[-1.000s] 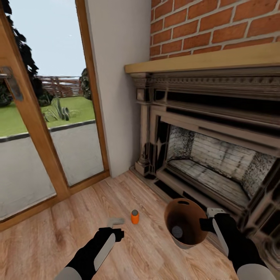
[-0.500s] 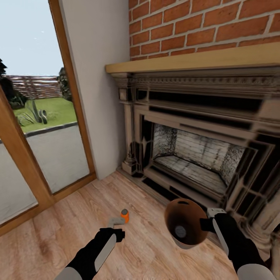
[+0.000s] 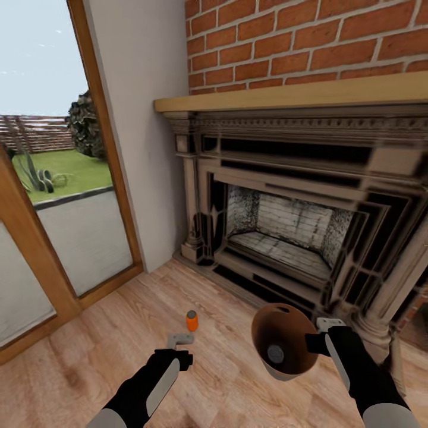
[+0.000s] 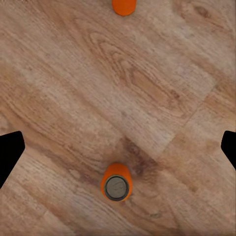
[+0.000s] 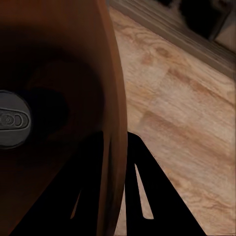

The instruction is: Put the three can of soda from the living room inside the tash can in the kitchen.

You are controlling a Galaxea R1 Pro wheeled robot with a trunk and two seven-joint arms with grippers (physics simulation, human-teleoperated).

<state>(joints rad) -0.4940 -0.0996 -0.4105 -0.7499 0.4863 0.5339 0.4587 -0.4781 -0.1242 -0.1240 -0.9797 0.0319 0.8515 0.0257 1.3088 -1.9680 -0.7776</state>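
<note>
Right gripper [image 3: 319, 339] is clamping the rim of the copper-brown trash can [image 3: 261, 333], one finger inside the wall and one outside; a grey-topped can [image 3: 274, 354] is lying at the bin's bottom. Left gripper [image 3: 180, 340] is hanging with fingers spread wide above the plank floor [image 3: 89, 356]. An upright orange soda can [image 3: 191, 320] is standing at its 12 o'clock, just beyond the fingertips. The fireplace [image 3: 285, 232] is sitting at 1 o'clock.
</note>
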